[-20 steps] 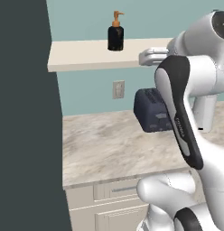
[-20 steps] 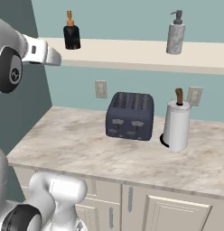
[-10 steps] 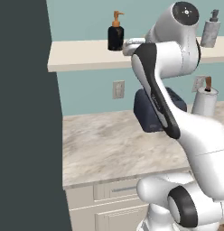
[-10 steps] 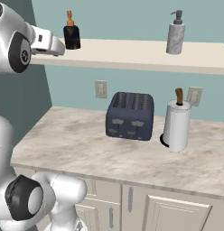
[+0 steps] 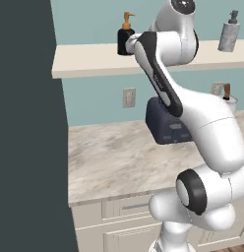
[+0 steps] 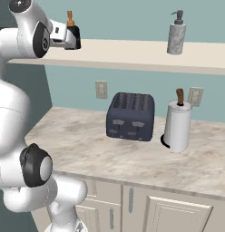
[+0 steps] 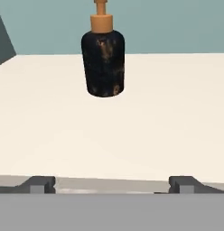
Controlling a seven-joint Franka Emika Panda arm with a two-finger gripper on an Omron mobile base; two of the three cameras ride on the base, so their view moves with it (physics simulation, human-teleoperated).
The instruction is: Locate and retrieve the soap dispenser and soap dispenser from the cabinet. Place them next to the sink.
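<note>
Reaching toward the cabinet (image 6: pixel 132 56) with my gripper (image 7: pixel 112 184) spread wide and empty, I have the black soap dispenser (image 7: pixel 103 61) standing upright straight ahead between my fingertip lines, near but untouched, so I judge the next move is a level push forward around its body.
</note>
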